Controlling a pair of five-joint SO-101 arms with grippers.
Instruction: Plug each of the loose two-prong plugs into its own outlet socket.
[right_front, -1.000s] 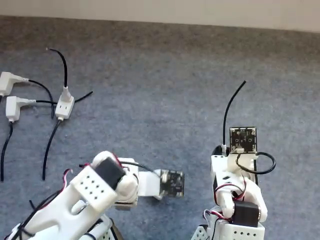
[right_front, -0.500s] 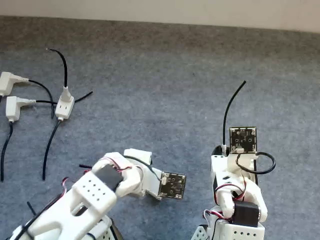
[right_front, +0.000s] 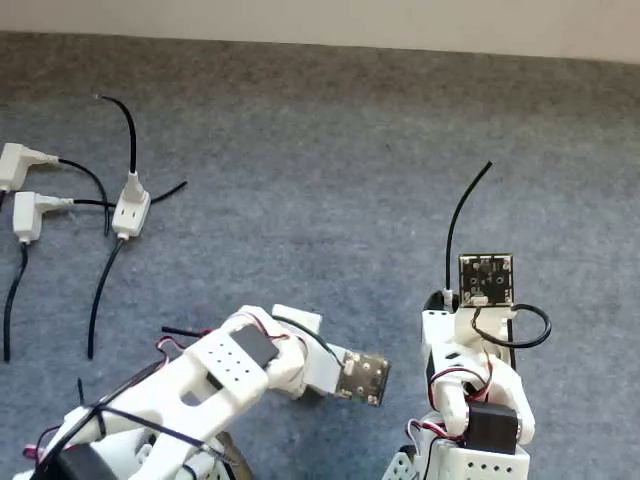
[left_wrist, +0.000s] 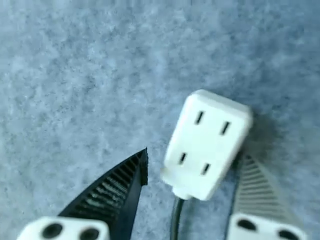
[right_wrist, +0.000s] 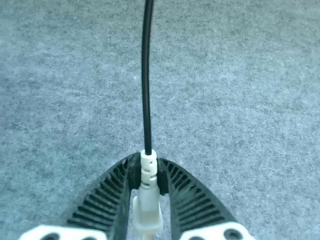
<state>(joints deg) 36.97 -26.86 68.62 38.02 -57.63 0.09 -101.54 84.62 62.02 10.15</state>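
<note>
Left end effector (left_wrist: 195, 154) swung right — open around socket (left_wrist: 207, 132); right end effector (right_wrist: 146, 160) grips plug (right_wrist: 146, 205).

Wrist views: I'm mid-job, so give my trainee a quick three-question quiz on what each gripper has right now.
1. True or false: the right gripper is shut on a white plug with a black cord.
2. How many slots show on the outlet block? A two, B four, C six.
3. Fill in: the outlet block sits ___ the fingers of the left gripper.
Key: 1 true; 2 B; 3 between.
</note>
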